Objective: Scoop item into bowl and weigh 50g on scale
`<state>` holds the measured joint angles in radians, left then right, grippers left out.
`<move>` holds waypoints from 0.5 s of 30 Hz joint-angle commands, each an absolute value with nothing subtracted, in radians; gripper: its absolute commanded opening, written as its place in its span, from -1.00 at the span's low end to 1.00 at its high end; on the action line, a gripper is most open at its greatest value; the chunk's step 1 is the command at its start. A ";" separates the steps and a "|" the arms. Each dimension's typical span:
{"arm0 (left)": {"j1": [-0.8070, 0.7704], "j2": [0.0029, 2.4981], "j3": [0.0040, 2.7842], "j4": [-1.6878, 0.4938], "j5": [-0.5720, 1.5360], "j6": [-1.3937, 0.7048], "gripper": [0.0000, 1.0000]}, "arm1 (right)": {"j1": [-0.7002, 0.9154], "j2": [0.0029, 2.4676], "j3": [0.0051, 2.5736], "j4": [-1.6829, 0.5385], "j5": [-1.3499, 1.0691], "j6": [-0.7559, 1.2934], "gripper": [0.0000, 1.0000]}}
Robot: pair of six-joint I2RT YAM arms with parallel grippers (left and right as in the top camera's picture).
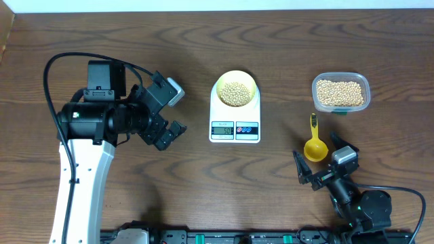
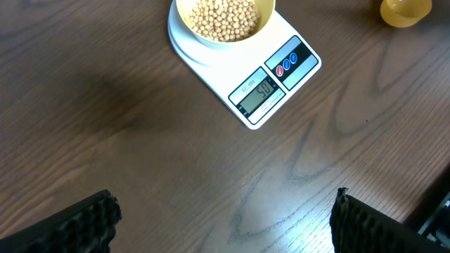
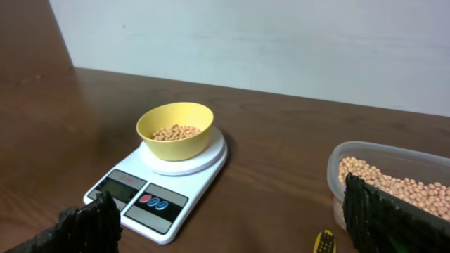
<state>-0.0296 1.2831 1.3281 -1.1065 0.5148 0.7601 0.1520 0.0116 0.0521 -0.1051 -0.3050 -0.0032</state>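
**Beans on the scale, readout looks like 50**

The pale-yellow bowl point(image 3: 184, 145) sits centred on the white scale point(image 1: 234, 116), mid-table, holding a heap of tan beans point(image 1: 235, 93). The display point(image 2: 257, 91) appears to read 50, so the weigh-out looks at or v. near target.

The yellow scoop point(image 1: 314, 146) lies empty on the table point(image 1: 135, 41), right of the scale, w/ its handle pointing at the clear tub point(image 1: 342, 74) of spare beans.

The left gripper point(image 1: 171, 112) hangs left of the scale, jaws wide, holding nothing. The right gripper point(image 1: 322, 165) sits near the front edge just below the scoop, also spread wide and empty. Neither touches bowl or scale.

What's left is prob. confirming the no. To do that well:
- keep both arms clear of the platform and don't knock the table, so the readout can settle
- if it reads off, correct w/ the scoop a few beans at a time, lifting or tipping gently over the bowl's centre
- never press on the rim, which would skew the weight
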 commanded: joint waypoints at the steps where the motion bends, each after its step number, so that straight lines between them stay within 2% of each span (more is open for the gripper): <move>1: -0.025 1.285 1.328 -1.110 0.524 0.766 0.96 | 0.154 0.005 0.011 -0.057 -0.267 0.002 0.98; 15: -0.025 1.285 1.328 -1.110 0.524 0.766 0.96 | 0.151 0.005 0.006 -0.059 -0.262 -0.068 0.99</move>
